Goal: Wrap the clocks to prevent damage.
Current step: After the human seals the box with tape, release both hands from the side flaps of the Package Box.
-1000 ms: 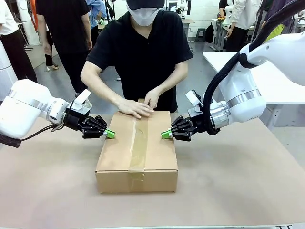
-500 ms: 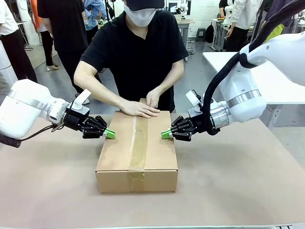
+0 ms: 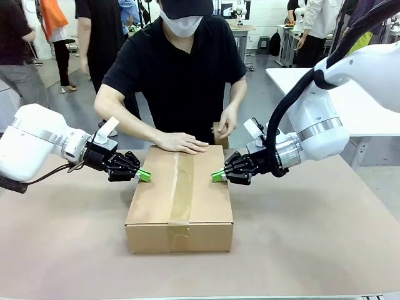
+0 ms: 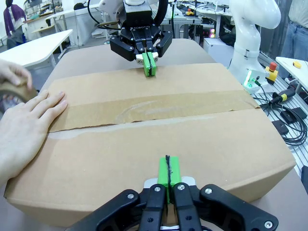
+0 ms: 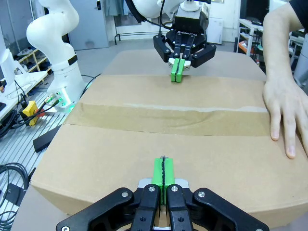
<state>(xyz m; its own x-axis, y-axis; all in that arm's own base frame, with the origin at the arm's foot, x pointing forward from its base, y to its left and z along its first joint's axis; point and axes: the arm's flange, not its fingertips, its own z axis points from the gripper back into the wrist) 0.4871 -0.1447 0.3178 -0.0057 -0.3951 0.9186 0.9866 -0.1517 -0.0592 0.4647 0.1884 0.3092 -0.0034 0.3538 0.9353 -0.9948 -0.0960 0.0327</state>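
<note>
We see the cardboard box (image 3: pixel 180 199) at the table's (image 3: pixel 312 237) centre, a strip of brown tape (image 3: pixel 181 187) running along its top seam. Our left gripper (image 3: pixel 144 175) presses its closed green pads on the box's 9 o'clock edge, holding nothing; our right gripper (image 3: pixel 217 177) does likewise at 3 o'clock. At 12 o'clock, the person's flat hand (image 3: pixel 181 143) rests on the lid, the other hand (image 3: pixel 226 121) holding a tape roll (image 3: pixel 218 133) just beyond.
</note>
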